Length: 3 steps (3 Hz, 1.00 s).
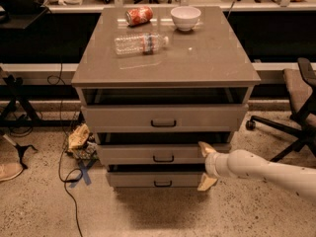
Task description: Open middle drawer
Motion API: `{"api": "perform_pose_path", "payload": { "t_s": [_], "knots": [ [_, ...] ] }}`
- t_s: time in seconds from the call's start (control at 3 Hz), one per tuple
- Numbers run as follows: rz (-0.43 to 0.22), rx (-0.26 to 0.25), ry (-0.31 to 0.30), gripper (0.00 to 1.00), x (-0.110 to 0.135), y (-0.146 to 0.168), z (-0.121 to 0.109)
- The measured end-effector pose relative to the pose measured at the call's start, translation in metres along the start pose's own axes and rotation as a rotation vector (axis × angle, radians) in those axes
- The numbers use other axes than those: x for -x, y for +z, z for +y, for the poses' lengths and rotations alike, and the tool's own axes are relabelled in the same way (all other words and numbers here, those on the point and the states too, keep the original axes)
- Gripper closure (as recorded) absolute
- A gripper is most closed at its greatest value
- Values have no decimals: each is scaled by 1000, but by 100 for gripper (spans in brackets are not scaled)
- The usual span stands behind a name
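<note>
The middle drawer (128,154) is the second of three in a grey-beige cabinet, with a small black bar handle (163,158). Its front stands slightly out, with a dark gap above it. My gripper (205,166) comes in from the right on a white arm and is at the right end of the drawer fronts. It is open. The upper fingertip (205,148) lies against the right end of the middle drawer's front. The lower fingertip (207,183) is by the bottom drawer's right end. The gripper holds nothing.
The top drawer (163,118) and the bottom drawer (138,179) also stand slightly out. On the cabinet top (197,58) lie a plastic bottle (140,43), a red can (139,15) and a white bowl (185,17). An office chair (296,107) stands at the right. Cables and rags (79,139) lie on the floor at the left.
</note>
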<state>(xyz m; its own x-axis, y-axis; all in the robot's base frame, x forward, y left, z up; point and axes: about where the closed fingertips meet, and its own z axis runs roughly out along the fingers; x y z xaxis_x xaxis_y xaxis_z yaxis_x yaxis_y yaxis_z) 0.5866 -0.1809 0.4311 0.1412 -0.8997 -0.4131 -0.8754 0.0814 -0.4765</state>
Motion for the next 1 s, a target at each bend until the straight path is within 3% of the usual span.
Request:
{"api": "perform_pose_path", "payload": {
  "t_s": [0.33, 1.0],
  "knots": [
    [26, -48, 19, 0, 2, 14, -19],
    [77, -52, 52, 0, 5, 50, -46]
  ]
}}
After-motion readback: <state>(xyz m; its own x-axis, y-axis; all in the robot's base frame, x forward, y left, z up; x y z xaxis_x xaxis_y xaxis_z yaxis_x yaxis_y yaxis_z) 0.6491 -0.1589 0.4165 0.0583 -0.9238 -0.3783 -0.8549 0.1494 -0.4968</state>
